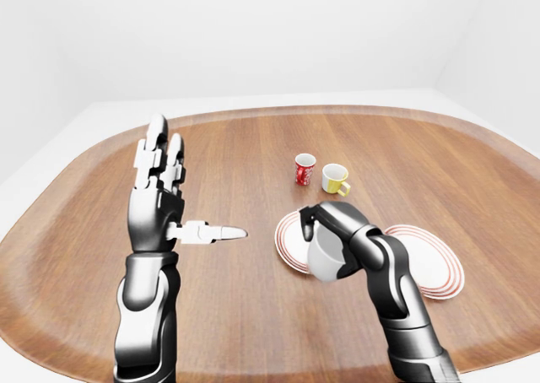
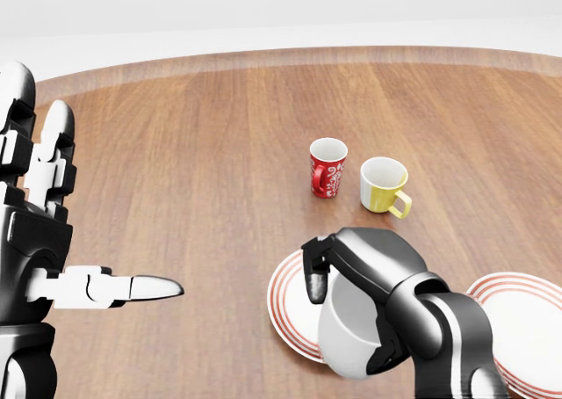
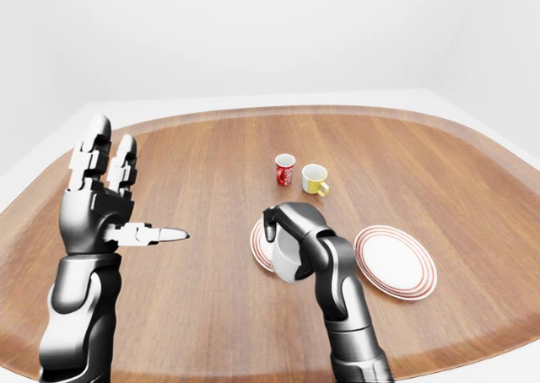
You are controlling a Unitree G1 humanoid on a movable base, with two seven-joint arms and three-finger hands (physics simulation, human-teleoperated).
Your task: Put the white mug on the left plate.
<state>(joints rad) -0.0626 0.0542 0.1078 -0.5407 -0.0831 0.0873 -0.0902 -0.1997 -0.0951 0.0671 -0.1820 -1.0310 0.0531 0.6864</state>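
Right hand [image 2: 351,280] clenched around white mug [image 2: 347,333], fingers over its top, holding it above left plate [image 2: 290,289]. Plain, glossy mug. Left hand [image 2: 39,232] raised, fingers spread.

left robot hand [image 2: 39,232]: raised, fingers spread | right robot hand [image 2: 351,280]: fingers curled, gripping

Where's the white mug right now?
In the head view the white mug sits low and right of centre, gripped in the right hand, above the left plate.
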